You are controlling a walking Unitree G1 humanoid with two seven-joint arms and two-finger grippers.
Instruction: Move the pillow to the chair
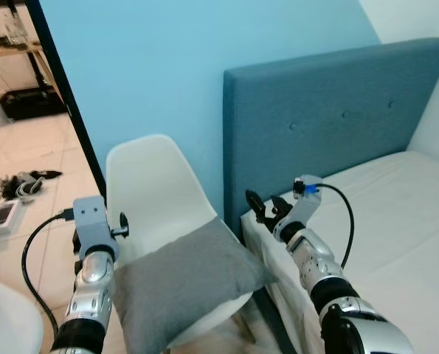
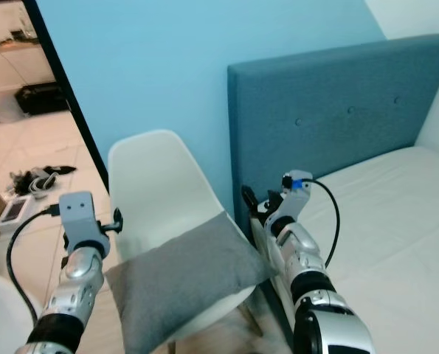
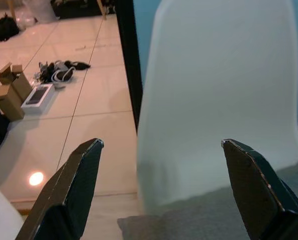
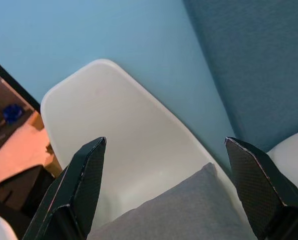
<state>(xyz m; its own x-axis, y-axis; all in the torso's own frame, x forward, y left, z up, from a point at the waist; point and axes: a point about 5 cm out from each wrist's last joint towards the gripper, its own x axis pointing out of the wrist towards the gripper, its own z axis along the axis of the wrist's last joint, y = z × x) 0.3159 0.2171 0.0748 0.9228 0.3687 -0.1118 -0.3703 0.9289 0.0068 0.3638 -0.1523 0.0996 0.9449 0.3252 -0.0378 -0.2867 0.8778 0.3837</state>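
Lies between both spread, empty tools: grey pillow (image 1: 184,287) on chair (image 1: 149,188), just beside left tool (image 3: 161,192) and right tool (image 4: 164,192).

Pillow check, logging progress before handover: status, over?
Left gripper and right gripper open, holding nothing, either side of the chair. Grey pillow lies on the seat, front corner overhanging. Nothing in the way.
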